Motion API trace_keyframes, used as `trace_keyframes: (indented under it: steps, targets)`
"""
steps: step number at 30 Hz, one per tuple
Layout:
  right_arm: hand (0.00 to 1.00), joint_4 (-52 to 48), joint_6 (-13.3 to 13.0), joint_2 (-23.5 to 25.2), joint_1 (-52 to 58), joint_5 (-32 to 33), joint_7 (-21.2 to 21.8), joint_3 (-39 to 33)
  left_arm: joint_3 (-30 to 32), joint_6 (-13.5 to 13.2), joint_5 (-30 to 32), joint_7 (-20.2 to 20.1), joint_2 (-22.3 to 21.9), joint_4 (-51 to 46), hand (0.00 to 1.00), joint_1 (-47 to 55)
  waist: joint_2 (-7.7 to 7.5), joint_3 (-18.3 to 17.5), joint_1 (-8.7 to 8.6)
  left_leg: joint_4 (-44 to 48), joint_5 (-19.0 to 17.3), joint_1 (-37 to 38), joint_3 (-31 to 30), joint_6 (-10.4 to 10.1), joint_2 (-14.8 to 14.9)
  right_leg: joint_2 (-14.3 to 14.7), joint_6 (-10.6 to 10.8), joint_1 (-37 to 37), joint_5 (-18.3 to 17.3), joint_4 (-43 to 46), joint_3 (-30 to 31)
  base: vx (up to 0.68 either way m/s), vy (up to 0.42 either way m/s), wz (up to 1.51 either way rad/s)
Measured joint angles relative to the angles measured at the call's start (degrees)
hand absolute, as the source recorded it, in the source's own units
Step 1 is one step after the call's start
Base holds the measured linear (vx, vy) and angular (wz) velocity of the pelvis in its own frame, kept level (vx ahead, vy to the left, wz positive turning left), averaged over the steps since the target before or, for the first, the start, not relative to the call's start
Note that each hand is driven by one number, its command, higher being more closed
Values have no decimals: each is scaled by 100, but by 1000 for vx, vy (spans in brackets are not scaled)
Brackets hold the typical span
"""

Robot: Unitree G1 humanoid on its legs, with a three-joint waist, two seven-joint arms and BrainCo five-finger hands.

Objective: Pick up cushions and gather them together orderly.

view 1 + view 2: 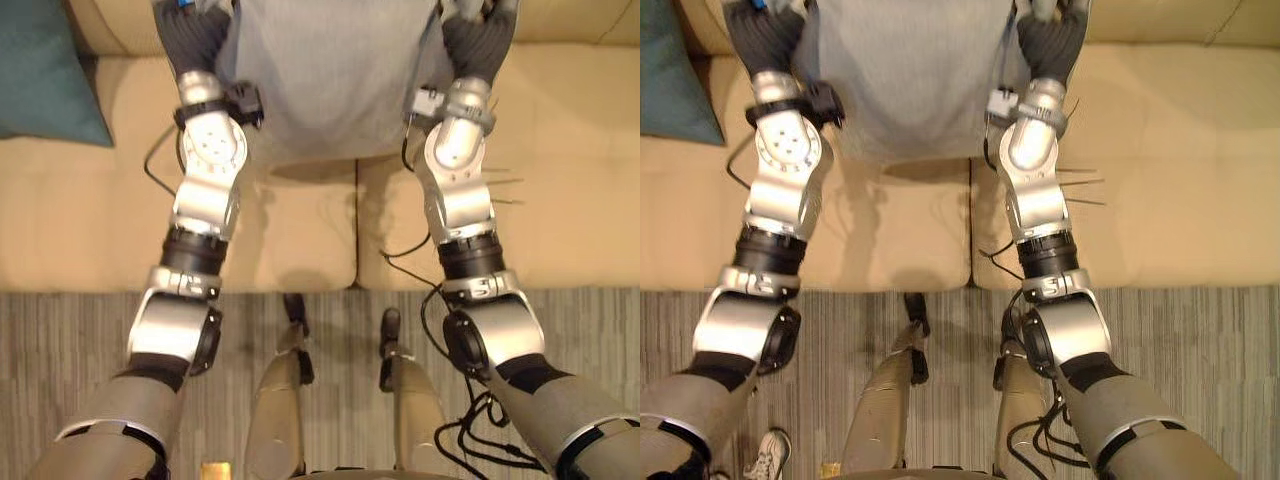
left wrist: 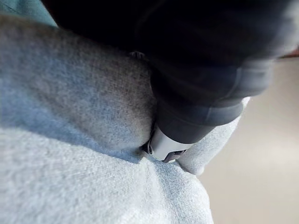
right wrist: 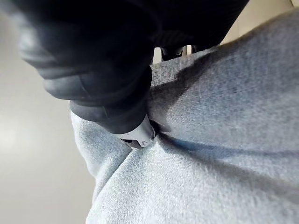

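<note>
Our left hand (image 1: pixel 195 40) sits against the left side of a grey cushion (image 1: pixel 325 70), its dark ribbed cover laid along the fabric. In the left wrist view a silver part of the hand presses into the weave and makes a deep dimple there. More of the hand is buried in the cushion, and the hand is clasped. Our right hand (image 1: pixel 478 40) mirrors it on the cushion's right side. The right wrist view shows the same dark cover and a silver part sunk into a crease of the grey cloth, but here we cannot tell how the hand is set. The grey cushion is caught between the two hands and held up in front of us. Its lower edge hangs clear of the seat and throws a shadow on it. Below it lies a beige sofa (image 1: pixel 90 220), and the cushion hangs roughly over the seam that divides the seat. A teal cushion (image 1: pixel 45 70) leans at the sofa's left end, well apart from the grey one. In front of the sofa a striped rug (image 1: pixel 60 330) covers the floor, and a person's light shoe (image 1: pixel 765 452) stands on it at our lower left.
</note>
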Motion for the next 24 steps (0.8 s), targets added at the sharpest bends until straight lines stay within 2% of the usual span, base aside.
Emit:
trace_keyframes:
  steps: [3, 4, 5, 7, 10, 17, 20, 24]
  targets:
    - [100, 359, 37, -218, -672, -82, -173, -2, -6, 2, -3, -9, 82, 502, 100, -748, 3, 259, -13, -14, 108, -348, -39, -35, -3, -3, 11, -354, 70, 9, -2, -41, -6, 0]
    - [0, 380, 43, -241, -747, -152, -203, -4, -12, -3, -2, -14, 103, 539, 100, -832, -3, 283, -20, -24, 132, -416, -53, -63, -5, -5, 15, -426, 83, 10, -5, 0, 0, 0]
    - [0, 502, 44, -292, -943, -246, -222, -3, -26, -10, -1, -21, 185, 664, 0, -1001, 0, 309, -34, -79, 191, -581, -53, -24, -7, -2, 14, -615, 113, 11, -4, -8, -12, -4]
    - [0, 809, 124, -412, -1331, -330, -273, -3, -26, -7, -5, -25, 313, 895, 0, -1244, -9, 327, -75, -180, 298, -847, -61, -64, -2, 11, 9, -925, 189, 1, -4, 8, -14, -6]
    - [0, 911, 142, -620, -1738, -411, -474, -10, -3, -62, -2, -1, 477, 918, 0, -1568, -10, 604, -80, -183, 316, -1029, -64, -41, 10, 20, 9, -1104, 209, -2, -7, 35, -14, -2]
    - [0, 748, 147, -1155, -1871, -374, -557, -102, 70, -82, 97, -49, 826, 905, 0, -1761, -10, 604, -71, -177, 315, -1235, -85, -43, 21, -20, 8, -1278, 208, -1, -61, 51, -26, 2]
    - [0, 477, 144, -1519, -1777, -76, -534, -185, 290, -91, 86, -248, 950, 846, 0, -1657, -10, 604, -76, -104, 314, -1350, -94, -44, 28, -59, 8, -1403, 207, 130, -96, 25, -25, 4]
    - [0, -32, 133, -2218, -1001, 811, -107, -552, 778, -64, -455, -385, 1298, 507, 0, -733, -12, 603, -87, 66, 310, -1352, -89, -48, 40, -108, 0, -1432, 200, 424, -156, 4, -37, 8]
